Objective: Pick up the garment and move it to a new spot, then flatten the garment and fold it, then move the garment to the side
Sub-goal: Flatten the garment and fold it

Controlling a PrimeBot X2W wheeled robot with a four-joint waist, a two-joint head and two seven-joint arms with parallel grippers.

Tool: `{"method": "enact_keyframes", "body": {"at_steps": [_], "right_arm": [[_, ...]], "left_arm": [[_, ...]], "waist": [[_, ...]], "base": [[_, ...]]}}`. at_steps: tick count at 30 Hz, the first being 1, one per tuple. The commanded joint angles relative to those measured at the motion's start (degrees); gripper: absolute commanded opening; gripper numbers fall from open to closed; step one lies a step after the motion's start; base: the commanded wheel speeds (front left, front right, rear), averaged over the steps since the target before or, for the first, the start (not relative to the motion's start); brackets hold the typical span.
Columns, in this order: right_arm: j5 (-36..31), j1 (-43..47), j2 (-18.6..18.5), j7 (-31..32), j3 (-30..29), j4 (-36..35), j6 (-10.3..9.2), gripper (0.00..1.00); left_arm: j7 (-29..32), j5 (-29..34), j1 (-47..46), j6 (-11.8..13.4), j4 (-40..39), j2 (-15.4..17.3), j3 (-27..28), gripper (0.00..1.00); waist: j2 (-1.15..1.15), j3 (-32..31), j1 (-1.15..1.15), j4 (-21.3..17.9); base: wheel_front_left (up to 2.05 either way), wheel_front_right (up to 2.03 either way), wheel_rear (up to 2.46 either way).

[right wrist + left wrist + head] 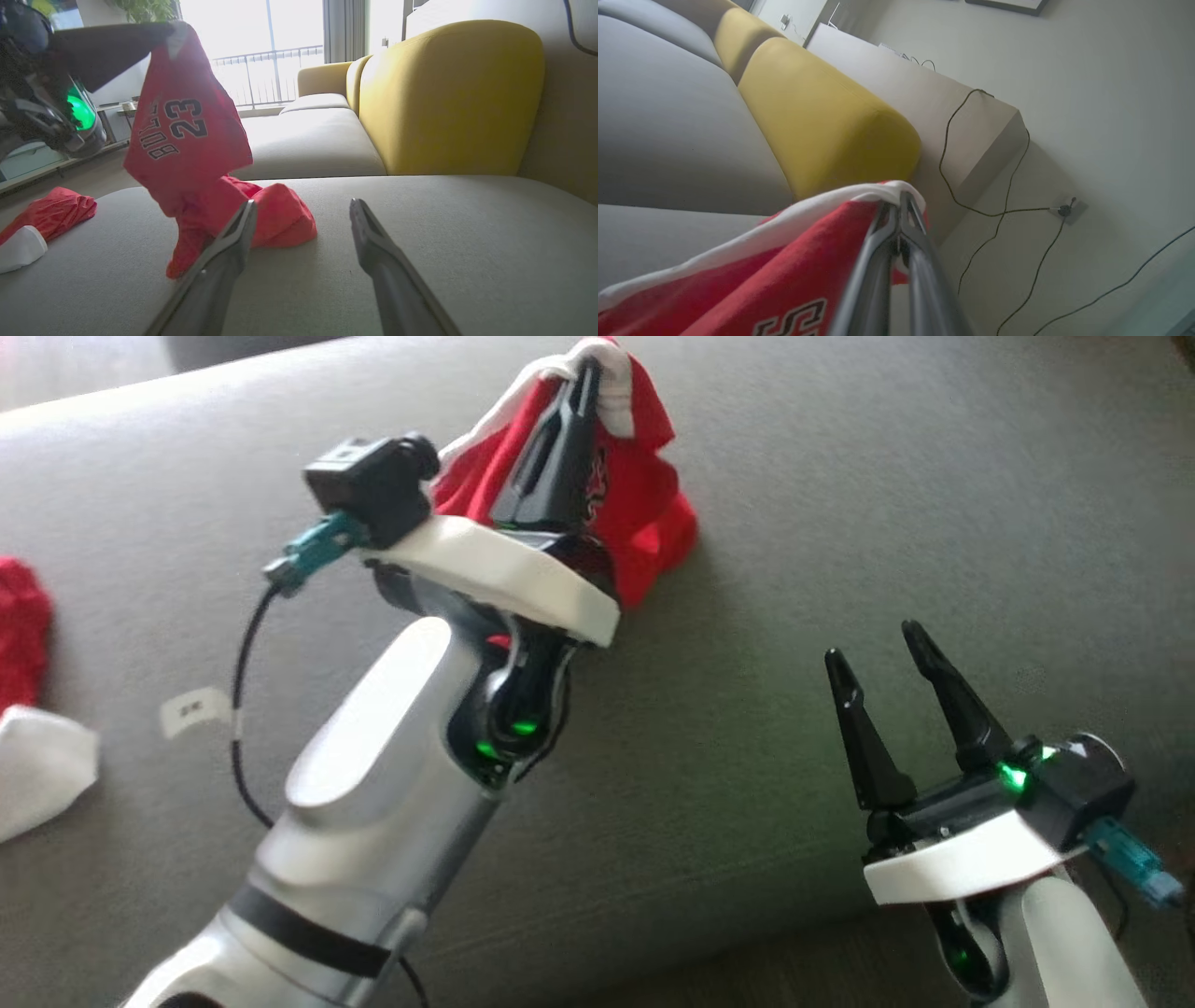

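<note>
Upper middle of the head view: the left gripper (586,375) pinches the red jersey (649,513) by its white edge, holding it partly raised off the grey sofa (887,476). The right gripper (876,646), lower right, gapes empty. Moving, flattening and folding seemingly all remain.

The right gripper (302,205) has its fingers apart over the grey seat (467,242); the left gripper (166,32), upper left, pinches the red jersey (187,130) by its white edge; the jersey's lower part lies bunched on the seat; a red-white cloth (51,212) lies far left.
</note>
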Motion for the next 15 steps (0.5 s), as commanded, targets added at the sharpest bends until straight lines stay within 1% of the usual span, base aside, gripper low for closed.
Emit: {"method": "enact_keyframes", "body": {"at_steps": [1, 4, 5, 7, 10, 11, 13, 15], "right_arm": [[0.75, -2.73, -0.45, -0.52, 1.65, -2.43, -0.01, 1.0], [1.64, -3.92, -0.45, -0.52, 2.36, -3.16, -0.01, 1.0], [1.96, -4.31, -0.45, -0.52, 2.6, -3.46, -0.01, 1.0], [2.79, -5.09, -0.45, -0.52, 2.93, -4.01, -0.01, 1.0], [3.88, -5.85, -0.45, -0.52, 3.09, -4.48, -0.01, 1.0], [4.49, -6.07, -0.45, -0.52, 3.08, -4.58, -0.01, 1.0], [4.95, -6.14, -0.45, -0.52, 3.04, -4.62, -0.01, 1.0], [5.32, -6.09, -0.45, -0.52, 3.06, -4.53, -0.01, 1.0]], "left_arm": [[-0.21, -2.01, -3.75, 1.35, -0.69, 0.93, 0.23, 0.0], [-0.26, -6.97, -5.11, 3.67, 2.94, 0.93, -1.73, 0.0], [-0.26, -8.45, -5.5, 4.11, 4.25, 0.93, -2.16, 0.0], [-0.27, -11.59, -6.07, 4.19, 7.27, 0.93, -3.98, 0.0], [-0.28, -16.58, -7.31, 2.49, 9.64, 0.92, -7.32, 0.0], [-0.28, -19.87, -8.13, 1.44, 10.11, 0.92, -9.33, 0.0], [-0.28, -22.01, -9.15, 0.4, 10.11, 0.92, -10.94, 0.0], [-0.28, -22.87, -9.99, -0.56, 9.76, 0.92, -11.56, 0.0]], "waist": [[0.0, 2.44, 0.0, -3.69], [0.0, 4.63, 0.0, -7.15], [0.0, 5.43, 0.0, -8.35], [0.0, 6.9, 0.0, -10.66], [0.0, 8.83, 0.0, -13.2], [0.0, 9.69, 0.0, -14.2], [0.0, 10.16, 0.0, -14.73], [0.0, 10.25, 0.0, -14.86]], "base": [[0.0, 0.0, 0.0], [0.0, 0.0, 0.0], [0.0, 0.0, 0.0], [0.0, 0.0, 0.0], [0.0, 0.0, 0.0], [0.0, 0.0, 0.0], [0.0, 0.0, 0.0], [0.0, 0.0, 0.0]]}}
